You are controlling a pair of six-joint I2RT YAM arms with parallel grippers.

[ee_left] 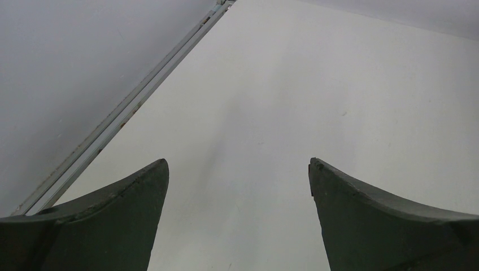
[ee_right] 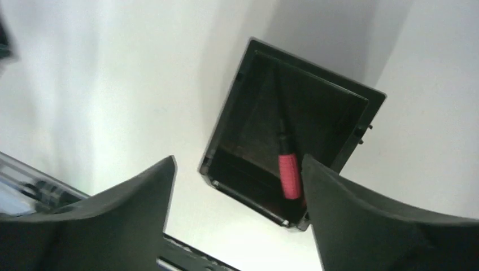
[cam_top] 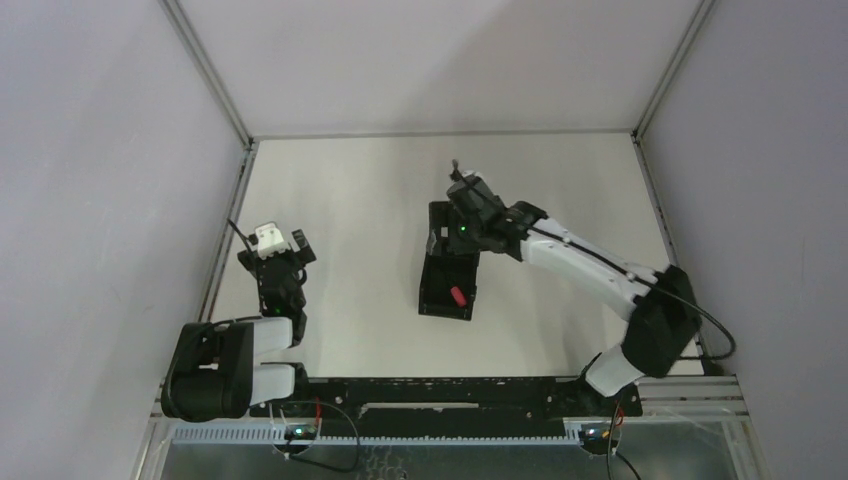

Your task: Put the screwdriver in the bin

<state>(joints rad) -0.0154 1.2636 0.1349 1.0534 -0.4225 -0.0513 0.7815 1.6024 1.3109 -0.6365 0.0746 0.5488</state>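
Since the small screwdriver with a stubby red handle and thin dark shaft (ee_right: 289, 175) lies flat on the floor of the black rectangular plastic bin (ee_right: 226, 127), handle toward the wall nearest the arm bases, the task reads as complete. The right gripper (ee_right: 238, 164) hangs above the bin with its jaws spread wide and nothing between them, a posture consistent with a drop from height rather than a placement. The left gripper (ee_left: 238, 169) is likewise parted and empty, held over the white table (ee_left: 339, 84) well apart from the bin, presumably to keep out of the working arm's path. The bin stands upright; no tipping risk noted.
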